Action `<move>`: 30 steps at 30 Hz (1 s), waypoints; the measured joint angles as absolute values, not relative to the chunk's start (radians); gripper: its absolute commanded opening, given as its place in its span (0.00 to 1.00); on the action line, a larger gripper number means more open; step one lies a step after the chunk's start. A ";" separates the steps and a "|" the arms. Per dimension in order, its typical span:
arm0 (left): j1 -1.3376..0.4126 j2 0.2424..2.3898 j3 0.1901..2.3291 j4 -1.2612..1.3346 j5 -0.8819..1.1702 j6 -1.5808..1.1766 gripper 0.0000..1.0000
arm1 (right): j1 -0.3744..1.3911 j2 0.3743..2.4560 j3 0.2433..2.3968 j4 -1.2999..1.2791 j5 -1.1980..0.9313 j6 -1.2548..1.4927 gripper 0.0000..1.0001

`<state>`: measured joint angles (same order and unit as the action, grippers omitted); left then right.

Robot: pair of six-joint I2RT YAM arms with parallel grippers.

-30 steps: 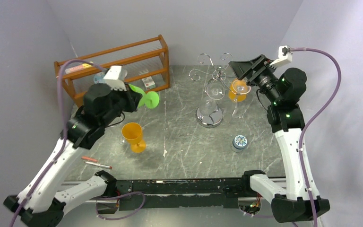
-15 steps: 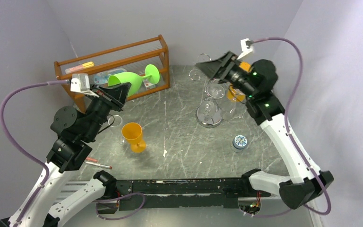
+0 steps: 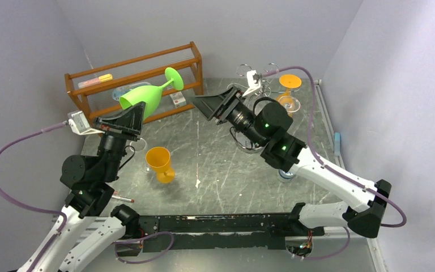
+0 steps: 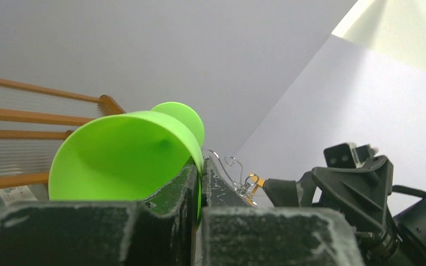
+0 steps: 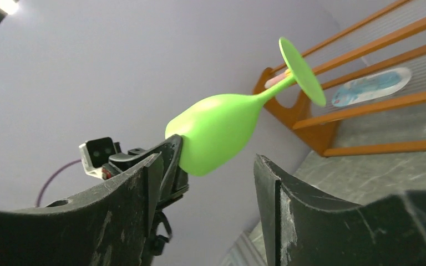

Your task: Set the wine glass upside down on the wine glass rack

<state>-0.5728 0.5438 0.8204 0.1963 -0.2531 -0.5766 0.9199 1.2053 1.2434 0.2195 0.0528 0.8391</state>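
A lime-green wine glass (image 3: pixel 145 96) hangs in the air in front of the wooden shelf, tilted with its foot up and to the right. My left gripper (image 3: pixel 139 108) is shut on its rim; in the left wrist view the green wall (image 4: pixel 125 155) is pinched between the left gripper's (image 4: pixel 201 166) fingers. My right gripper (image 3: pixel 196 102) is open and points left at the glass, a short gap away. In its own view the glass (image 5: pixel 222 130) shows between the right gripper's (image 5: pixel 208 160) spread fingers. The chrome wine glass rack (image 3: pixel 269 85) stands at the back right, its base hidden by my right arm.
An orange glass (image 3: pixel 287 102) hangs upside down on the rack. An orange cup (image 3: pixel 160 163) stands upright on the marble table near my left arm. The wooden shelf (image 3: pixel 141 68) lines the back left. A small round tin (image 3: pixel 286 171) peeks out under my right arm.
My left arm has raised the green glass and tipped its foot up to the right. My right arm has swung left from the rack toward the glass, its jaws narrowing slightly.
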 measured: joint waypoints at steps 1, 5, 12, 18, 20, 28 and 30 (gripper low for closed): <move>-0.573 0.533 0.806 0.215 -0.260 -0.582 0.05 | 0.947 1.207 1.233 0.239 0.086 0.857 0.62; -0.573 0.519 0.783 0.279 -0.266 -0.602 0.05 | 1.030 1.229 1.204 0.319 0.199 0.932 0.58; -0.573 0.521 0.783 0.360 -0.219 -0.641 0.05 | 1.110 1.347 1.223 0.425 0.316 1.077 0.46; -0.573 0.532 0.782 0.412 -0.160 -0.663 0.05 | 1.115 1.404 1.223 0.557 0.369 1.158 0.47; -0.573 0.537 0.780 0.429 -0.144 -0.672 0.05 | 1.117 1.415 1.232 0.588 0.378 1.171 0.48; -0.573 0.551 0.776 0.455 -0.105 -0.694 0.05 | 1.119 1.451 1.286 0.645 0.431 1.182 0.48; -0.573 0.551 0.776 0.457 -0.101 -0.696 0.05 | 1.119 1.454 1.295 0.645 0.447 1.182 0.49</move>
<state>-0.5728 0.5510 0.7757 0.4568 -0.1009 -0.6956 1.1191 1.4544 1.2953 0.6449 0.4465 1.1820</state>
